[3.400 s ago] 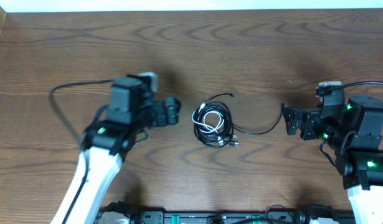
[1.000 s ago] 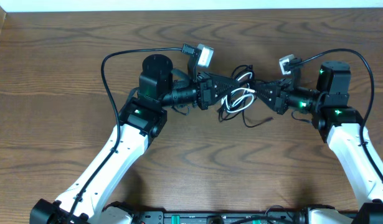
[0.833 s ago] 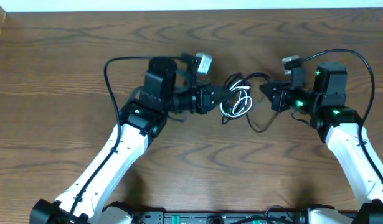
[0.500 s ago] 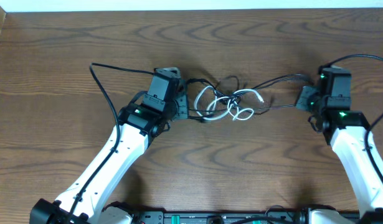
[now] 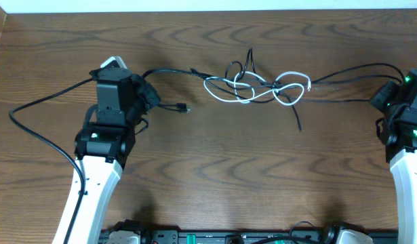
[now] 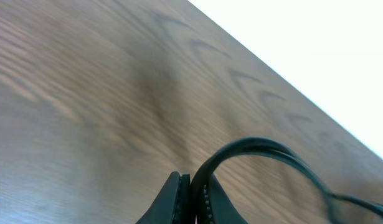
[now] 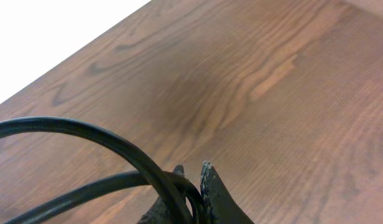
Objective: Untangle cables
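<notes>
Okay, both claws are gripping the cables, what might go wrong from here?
1. The left claw and right claw are shut on the black cables at opposite sides. Pulling them apart may cinch the knot tighter around the white cable.
2. Either thin cord might slip out of its pinch.

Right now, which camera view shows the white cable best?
The overhead view: it shows the whole white cable, looped and tangled with the black cables. Both wrist views show only a black cable close to the lens and the table; no white cable there.
</notes>
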Motion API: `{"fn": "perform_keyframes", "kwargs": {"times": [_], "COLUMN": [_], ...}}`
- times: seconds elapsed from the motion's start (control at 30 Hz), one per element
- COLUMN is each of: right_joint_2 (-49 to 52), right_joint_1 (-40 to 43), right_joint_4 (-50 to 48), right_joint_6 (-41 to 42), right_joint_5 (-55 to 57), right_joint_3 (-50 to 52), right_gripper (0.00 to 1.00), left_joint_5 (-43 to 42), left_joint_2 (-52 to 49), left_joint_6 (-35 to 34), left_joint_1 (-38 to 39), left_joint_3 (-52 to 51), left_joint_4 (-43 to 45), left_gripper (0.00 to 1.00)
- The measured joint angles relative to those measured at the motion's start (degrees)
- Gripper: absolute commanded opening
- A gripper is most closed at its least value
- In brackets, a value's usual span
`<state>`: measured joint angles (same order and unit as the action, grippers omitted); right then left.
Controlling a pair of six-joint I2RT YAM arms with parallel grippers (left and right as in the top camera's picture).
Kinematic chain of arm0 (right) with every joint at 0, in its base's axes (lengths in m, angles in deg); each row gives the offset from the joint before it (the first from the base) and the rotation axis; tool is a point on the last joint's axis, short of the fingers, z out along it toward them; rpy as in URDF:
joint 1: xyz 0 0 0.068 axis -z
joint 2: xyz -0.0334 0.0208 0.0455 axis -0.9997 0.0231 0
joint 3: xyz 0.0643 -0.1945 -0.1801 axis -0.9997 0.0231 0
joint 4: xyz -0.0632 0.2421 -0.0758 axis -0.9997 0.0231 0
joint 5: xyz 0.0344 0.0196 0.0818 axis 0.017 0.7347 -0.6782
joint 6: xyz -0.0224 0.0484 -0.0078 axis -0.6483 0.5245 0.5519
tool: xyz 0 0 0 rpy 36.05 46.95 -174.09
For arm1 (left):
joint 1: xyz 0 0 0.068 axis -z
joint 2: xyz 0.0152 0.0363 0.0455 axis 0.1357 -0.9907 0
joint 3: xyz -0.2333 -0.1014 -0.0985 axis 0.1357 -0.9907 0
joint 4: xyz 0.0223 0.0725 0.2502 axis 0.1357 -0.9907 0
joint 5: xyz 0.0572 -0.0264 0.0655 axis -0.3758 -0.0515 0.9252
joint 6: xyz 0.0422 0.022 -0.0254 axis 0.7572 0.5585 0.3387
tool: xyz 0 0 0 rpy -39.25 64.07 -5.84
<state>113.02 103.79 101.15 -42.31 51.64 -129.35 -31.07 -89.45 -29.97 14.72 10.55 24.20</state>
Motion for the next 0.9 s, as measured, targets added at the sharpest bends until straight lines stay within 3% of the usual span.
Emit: {"fn": "perform_keyframes", "kwargs": {"times": [0.03,0.07,0.1,0.13,0.17,0.37,0.53,0.7,0.9], "right_joint_2": [0.00,0.00,0.00,0.00,0.00,0.00,0.00,1.40,7.85], "right_joint_1": [0.20,0.20,0.20,0.20,0.20,0.20,-1.90,-8.70,-16.87], "right_joint_4": [-0.83,-1.09,-1.27,-1.11,-0.28,2.47,4.68,5.20,3.50], "right_joint_6": [-0.81,-1.75,-2.93,-4.35,-5.70,-13.66,-15.85,-18.95,-21.33], "right_joint_5": [-4.09,-6.38,-10.16,-13.64,-18.14,-40.46,-48.37,-49.90,-48.70], "right_joint_3": [-0.02,-0.02,-0.04,-0.04,-0.07,-0.09,-0.15,-0.24,-0.26], "right_gripper": [0.15,0.27,0.52,0.69,0.77,0.89,0.92,0.99,0.99], "left_joint_5": [-3.80,-5.38,-7.23,-8.39,-9.90,-20.00,-34.69,-50.42,-55.82], "left_joint_2": [-0.17,-0.35,-0.63,-0.92,-1.51,-4.04,-4.09,-4.11,-4.11], "left_joint_6": [-0.72,-0.70,-0.22,0.81,2.58,15.80,21.88,15.43,8.00], "left_joint_1": [0.31,0.63,1.14,1.86,2.91,8.61,10.78,10.80,10.95], "left_joint_3": [0.00,0.00,0.00,0.00,0.00,0.00,-0.07,-0.07,-0.04], "left_joint_4": [0.20,0.17,-0.04,-0.66,-1.81,-4.13,5.49,26.18,30.60], "left_gripper": [0.07,0.07,0.08,0.08,0.07,0.07,0.07,0.08,0.07]}}
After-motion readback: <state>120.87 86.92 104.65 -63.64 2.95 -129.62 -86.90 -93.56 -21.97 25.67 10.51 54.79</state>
